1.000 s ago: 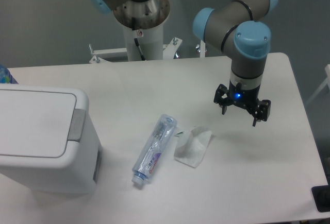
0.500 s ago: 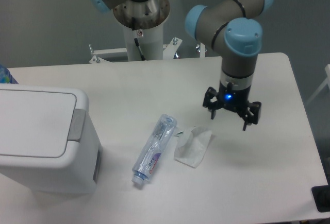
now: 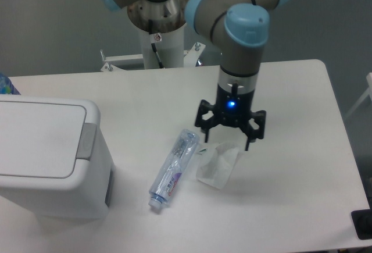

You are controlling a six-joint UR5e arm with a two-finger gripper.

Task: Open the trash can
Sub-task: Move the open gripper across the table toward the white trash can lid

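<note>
Here, a white desk (image 3: 290,206) fills most of the view from above, with a grey floor behind it. At the far left edge stands the trash can (image 3: 49,160), a large boxy white bin with rounded corners that runs out of frame on its left side. Its flat white lid (image 3: 38,139) lies shut, and a grey push tab (image 3: 87,141) sits on the rim at the lid's right edge. To the right of the bin, near but apart from it, a clear plastic bottle (image 3: 174,167) lies on its side, slanted, with its cap end toward the front of the desk. Just beside the bottle on the right lies a crumpled white tissue (image 3: 218,164). Above the tissue's far edge hangs the claw (image 3: 229,132), black, pointing down, its two fingers spread wide apart and holding nothing; a small blue light glows on its body. The arm (image 3: 238,49), grey with light-blue joint caps, rises from the claw toward a white mounting post (image 3: 160,38) at the back of the desk.
</note>
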